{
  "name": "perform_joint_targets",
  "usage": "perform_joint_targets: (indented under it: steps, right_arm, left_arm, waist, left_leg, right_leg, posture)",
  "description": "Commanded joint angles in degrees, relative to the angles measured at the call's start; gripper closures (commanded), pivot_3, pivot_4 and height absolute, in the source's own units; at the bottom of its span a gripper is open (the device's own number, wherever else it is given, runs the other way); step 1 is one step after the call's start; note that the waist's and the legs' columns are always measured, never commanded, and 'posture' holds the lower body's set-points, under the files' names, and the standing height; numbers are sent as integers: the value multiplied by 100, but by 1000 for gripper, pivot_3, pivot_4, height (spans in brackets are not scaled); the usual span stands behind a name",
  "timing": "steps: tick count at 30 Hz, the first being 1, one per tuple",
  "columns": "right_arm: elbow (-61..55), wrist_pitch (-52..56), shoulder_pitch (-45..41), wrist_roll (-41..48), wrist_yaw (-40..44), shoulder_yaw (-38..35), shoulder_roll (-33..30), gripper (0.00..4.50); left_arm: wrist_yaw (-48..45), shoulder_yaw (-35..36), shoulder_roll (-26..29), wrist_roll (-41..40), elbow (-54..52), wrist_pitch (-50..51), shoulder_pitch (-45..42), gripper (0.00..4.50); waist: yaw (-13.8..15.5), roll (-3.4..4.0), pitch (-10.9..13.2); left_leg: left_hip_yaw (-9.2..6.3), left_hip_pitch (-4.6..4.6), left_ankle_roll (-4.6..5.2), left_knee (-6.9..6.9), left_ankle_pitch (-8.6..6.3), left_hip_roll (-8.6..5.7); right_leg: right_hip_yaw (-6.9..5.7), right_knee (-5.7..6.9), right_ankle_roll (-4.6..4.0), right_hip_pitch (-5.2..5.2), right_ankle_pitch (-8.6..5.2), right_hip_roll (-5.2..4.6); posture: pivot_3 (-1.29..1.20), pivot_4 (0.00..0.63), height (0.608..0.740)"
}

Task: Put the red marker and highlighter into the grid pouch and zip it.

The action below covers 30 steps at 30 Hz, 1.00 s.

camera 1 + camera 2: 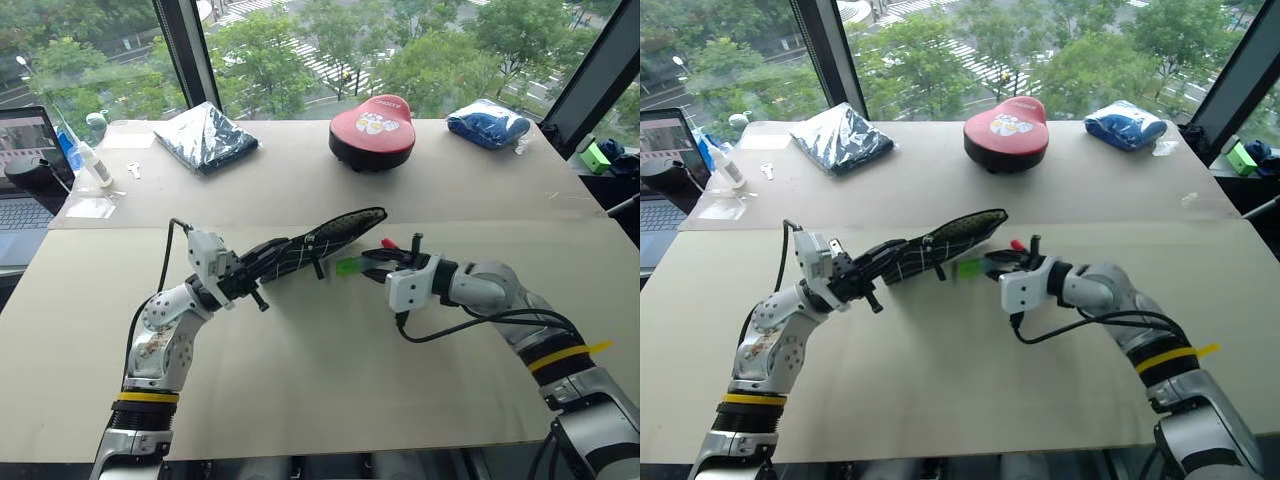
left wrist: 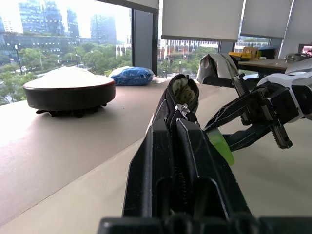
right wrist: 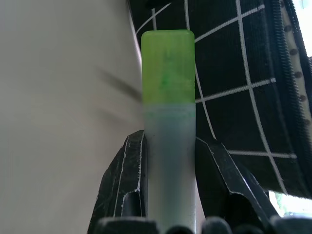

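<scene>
Right fingers [image 3: 146, 190] clamp the highlighter [image 3: 168, 97] beside the grid pouch [image 3: 243, 97].

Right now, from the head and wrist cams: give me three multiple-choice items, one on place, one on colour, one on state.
1. Where is the red case?
A. at the far side of the table, by the window
B. in the left gripper
C. on the laptop

2. What colour is the highlighter's cap?
A. red
B. green
C. blue

3. What does the right gripper hold?
A. nothing
B. the grid pouch
C. the highlighter

Answers:
1 A: it sits on the table near the glass, beyond both arms.
2 B: the highlighter shows a bright green cap.
3 C: its fingers clamp the pale body, while the left gripper holds the grid pouch.
</scene>
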Motion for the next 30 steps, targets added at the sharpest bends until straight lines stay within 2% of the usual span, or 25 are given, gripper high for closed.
perform_joint_targets:
  steps: [1,4,7,12,18,21,24,30]
  right_arm:
    - [-865,1265,105,1073,750,-468,-114,3513]
    - [-1439,2293,24,1867,1340,-875,-411,3513]
    - [-1764,2798,-245,2118,1468,-1192,-577,3513]
    - [-1792,2591,-664,1857,1103,-1289,-296,3513]
    - [-2155,2864,-424,2168,1187,-1069,252,3513]
    - [-1979,2200,-212,1586,1361,-797,35,3513]
    - [-1438,1467,-331,795,1147,-654,-272,3513]
    - [-1219,1104,-718,330,1037,-555,-236,3513]
  left_arm:
    - [-104,48,-23,-50,-59,4,-84,4500]
    - [-160,15,-33,-8,-37,-20,-75,4500]
    - [-226,-14,-48,17,-21,-37,-60,4500]
    - [-329,-56,-82,48,-41,-27,-59,4500]
    - [-360,-110,-132,35,-132,28,-74,4500]
    - [-362,-118,-129,35,-175,37,-49,4500]
    - [-360,-116,-121,32,-205,41,-24,4500]
    - [-405,-204,-119,80,-321,-6,81,4500]
  waist:
    - [15,0,0]
    - [65,0,0]
    - [83,0,0]
    - [68,0,0]
    - [87,0,0]
    - [98,0,0]
    - [90,0,0]
    - [47,0,0]
  left_leg:
    - [0,0,3,0,-2,0]
    - [-1,0,14,5,-8,0]
    - [-1,-1,42,12,-25,-1]
    - [0,3,36,5,-23,4]
    - [0,-2,8,4,-6,-1]
    - [-1,-1,11,6,-8,-3]
    - [0,-2,11,11,-7,-10]
    - [6,0,-2,3,1,-1]
  right_leg:
    - [0,0,0,0,0,0]
    - [0,-2,0,2,0,-2]
    - [0,-2,0,3,0,-4]
    - [-1,0,-1,-1,0,0]
    - [0,0,-1,-2,0,-4]
    - [-2,0,0,1,0,-5]
    - [-1,0,0,0,0,-9]
    - [2,2,-1,-7,0,-1]
  posture:
    - [0,150,740]
    - [0,150,740]
    - [0,150,740]
    - [0,150,740]
    - [0,150,740]
    - [0,150,740]
    - [0,150,740]
    - [0,150,740]
